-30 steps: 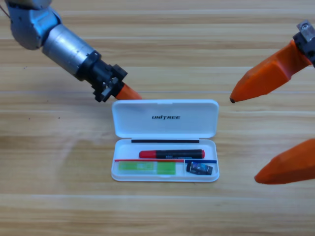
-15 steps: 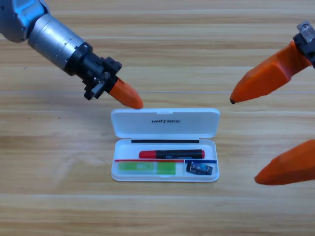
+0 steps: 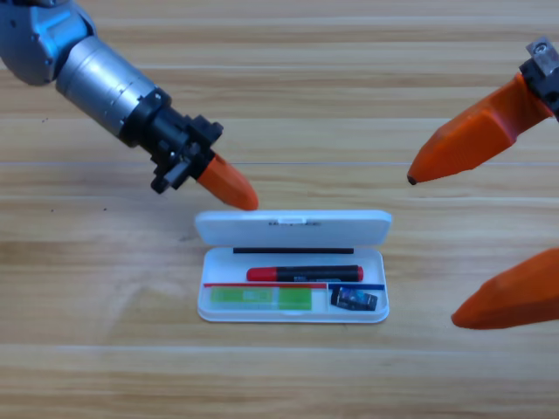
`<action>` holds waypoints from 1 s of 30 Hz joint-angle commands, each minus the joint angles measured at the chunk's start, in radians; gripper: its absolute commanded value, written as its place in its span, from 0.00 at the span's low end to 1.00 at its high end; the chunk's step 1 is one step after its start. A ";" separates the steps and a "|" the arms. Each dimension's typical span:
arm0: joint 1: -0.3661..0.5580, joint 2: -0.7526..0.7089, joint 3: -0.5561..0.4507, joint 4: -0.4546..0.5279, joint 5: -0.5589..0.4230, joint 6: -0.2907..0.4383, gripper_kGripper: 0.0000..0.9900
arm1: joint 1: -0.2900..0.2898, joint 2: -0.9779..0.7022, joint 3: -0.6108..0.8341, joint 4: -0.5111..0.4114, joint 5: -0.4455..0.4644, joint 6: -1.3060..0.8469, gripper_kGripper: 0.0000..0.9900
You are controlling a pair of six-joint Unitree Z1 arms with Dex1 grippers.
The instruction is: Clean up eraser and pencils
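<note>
Wooden table (image 3: 87,367), case lid (image 3: 293,225) tipped further shut

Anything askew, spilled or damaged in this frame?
Nothing stands out. The red marker, green stick and eraser lie inside the white case; its lid stands part-raised with the left gripper at its back-left corner. The right gripper waits open.

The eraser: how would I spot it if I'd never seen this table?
Find the white case lying open in the middle of the wooden table. Look in its lower right compartment, under the long red and black marker and right of the light-green stick. The eraser is the small dark block there, far shorter than either.
</note>
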 commanded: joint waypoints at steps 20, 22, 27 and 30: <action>-0.051 0.153 0.024 -0.011 -0.008 0.044 0.00 | -0.025 -0.022 0.035 -0.021 0.031 0.007 0.95; -0.062 0.157 0.024 -0.013 -0.008 0.044 0.00 | -0.025 -0.022 0.035 -0.021 0.033 0.009 0.95; -0.079 0.169 0.025 -0.017 -0.009 0.044 0.00 | -0.025 -0.022 0.035 -0.021 0.038 0.009 0.95; -0.089 0.176 0.027 -0.023 -0.008 0.045 0.00 | -0.025 -0.022 0.035 -0.021 0.038 0.009 0.95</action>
